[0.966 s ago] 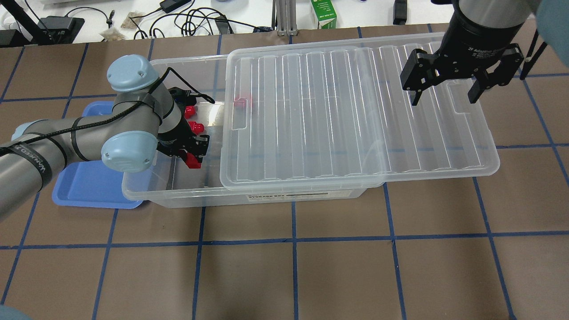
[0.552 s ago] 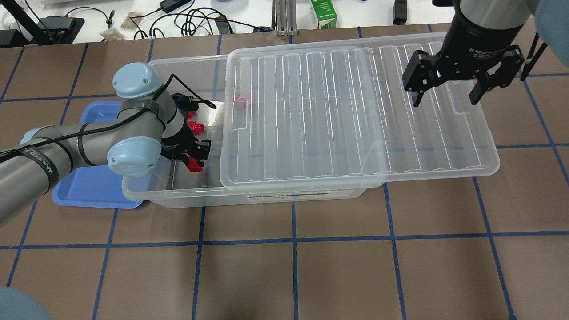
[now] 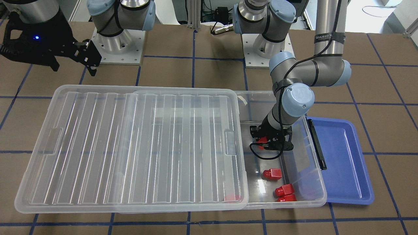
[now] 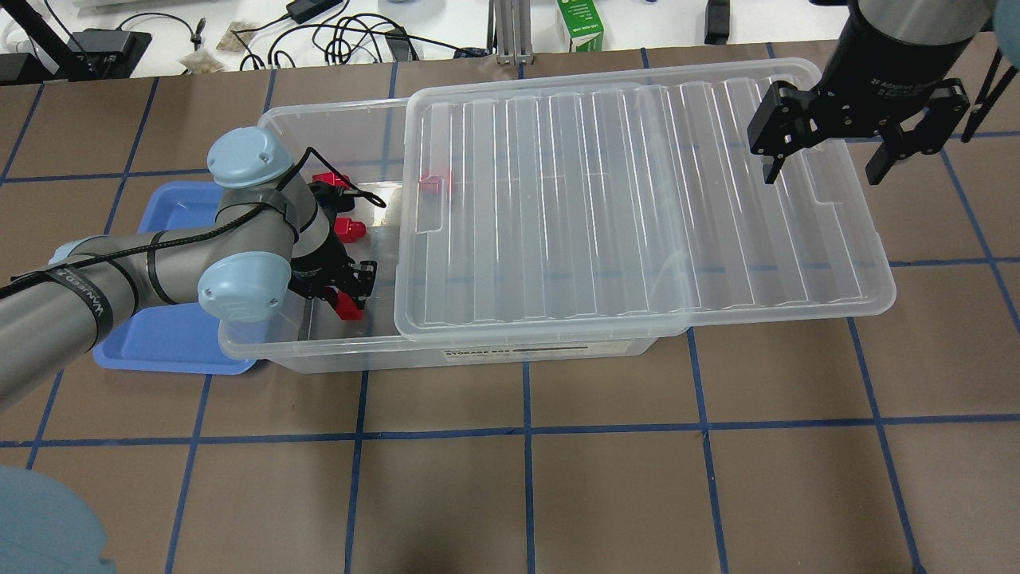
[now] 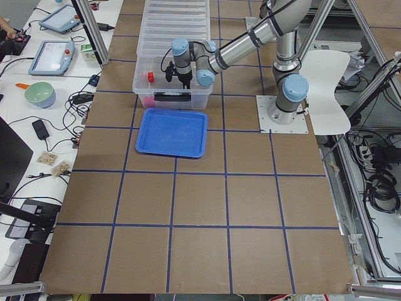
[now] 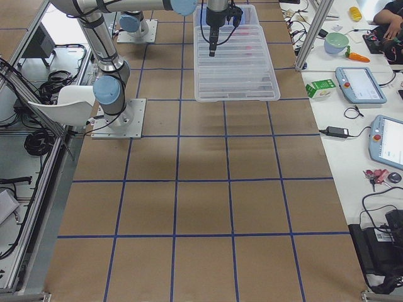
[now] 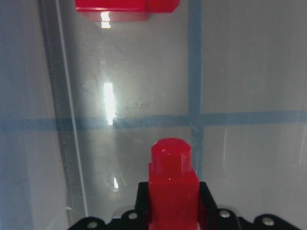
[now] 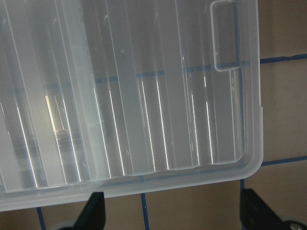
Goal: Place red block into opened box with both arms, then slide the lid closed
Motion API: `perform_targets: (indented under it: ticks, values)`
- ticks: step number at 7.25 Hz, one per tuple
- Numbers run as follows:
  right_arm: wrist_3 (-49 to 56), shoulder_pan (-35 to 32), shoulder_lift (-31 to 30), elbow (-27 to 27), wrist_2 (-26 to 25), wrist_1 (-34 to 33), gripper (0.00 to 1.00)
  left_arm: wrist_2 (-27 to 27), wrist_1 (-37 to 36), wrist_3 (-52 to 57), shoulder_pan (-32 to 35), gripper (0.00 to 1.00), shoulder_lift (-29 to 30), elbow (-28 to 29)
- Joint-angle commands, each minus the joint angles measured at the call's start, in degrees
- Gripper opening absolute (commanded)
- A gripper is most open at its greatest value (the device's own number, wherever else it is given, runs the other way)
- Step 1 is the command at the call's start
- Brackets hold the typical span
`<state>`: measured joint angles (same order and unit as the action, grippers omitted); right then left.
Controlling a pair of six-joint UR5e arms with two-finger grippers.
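Note:
The clear box lies across the table, and the ridged lid is slid toward its right end, so the left end is uncovered. My left gripper reaches down into that uncovered end, shut on a red block whose stub points sideways. Two more red blocks lie loose nearby, and another shows through the lid. My right gripper hangs open over the lid's right short end, near its notch, holding nothing.
A blue tray sits against the box's left end, partly under my left arm. Cables and a green carton lie beyond the table's far edge. Bare brown table with blue tape lines stretches in front of the box.
My right gripper has drifted to the right, toward the lid's end, still open. My left arm's elbow shifted slightly while its gripper stayed in the box with the block.

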<state>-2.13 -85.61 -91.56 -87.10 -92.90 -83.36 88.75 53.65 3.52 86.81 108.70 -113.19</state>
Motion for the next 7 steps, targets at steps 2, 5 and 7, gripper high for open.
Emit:
perform_targets:
  ticks: [2, 5, 7]
  values:
    - [0.1, 0.9, -0.5, 0.2, 0.1, 0.4, 1.0, -0.2, 0.0, 0.6, 0.2, 1.0, -1.5, 1.5]
    - [-0.2, 1.6, 0.2, 0.3, 0.4, -1.1, 1.0, 0.0, 8.4, 0.4, 0.6, 1.0, -6.5, 6.4]
    - [3.1, 5.3, 3.1, 0.0, 0.2, -3.0, 1.0, 0.9, 20.3, 0.0, 1.0, 1.0, -11.1, 13.5]
